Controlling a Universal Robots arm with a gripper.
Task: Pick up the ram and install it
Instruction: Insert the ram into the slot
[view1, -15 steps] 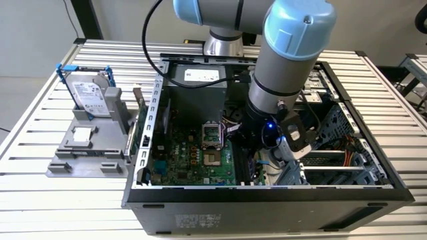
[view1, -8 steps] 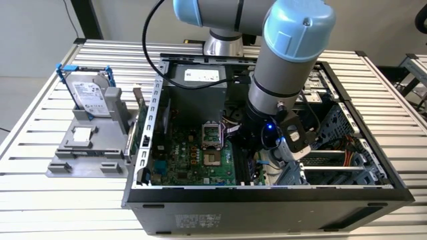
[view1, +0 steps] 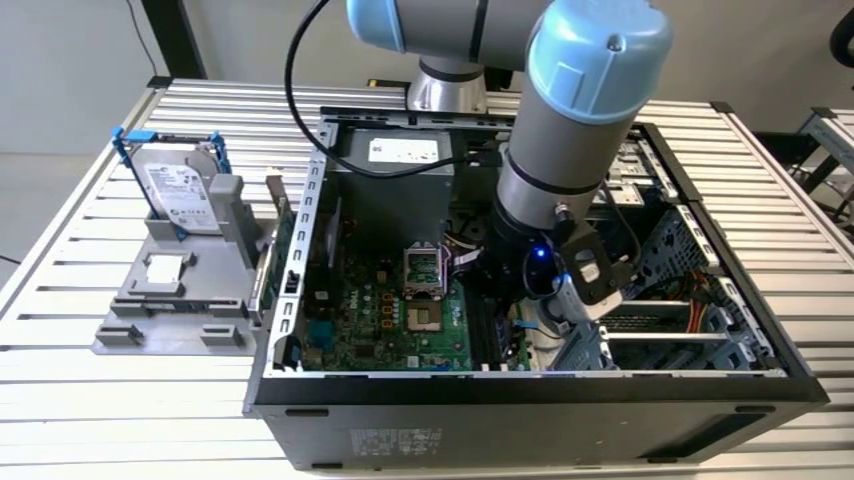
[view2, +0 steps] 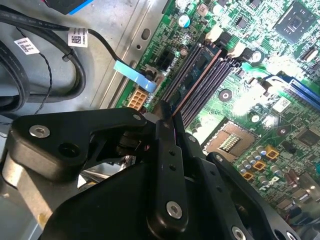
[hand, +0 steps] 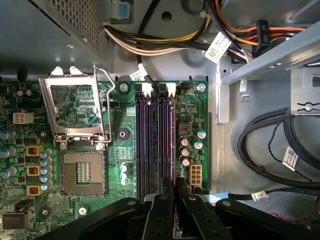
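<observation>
I have the arm (view1: 574, 140) reaching down into the open case (view1: 534, 385) on the tabletop (view1: 80, 370), over the motherboard (hand: 125, 150). My pincer (hand: 175, 192) is closed on the ram (view2: 192, 85), which stands on edge along one of the slots (hand: 142, 145). Picking up looks done; I judge seating unfinished. The pincer hides the ram's near end, so I cannot tell how deep it sits.

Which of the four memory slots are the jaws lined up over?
The outermost slot, next to the capacitors and farthest from the CPU socket; the ram stands along it.
</observation>
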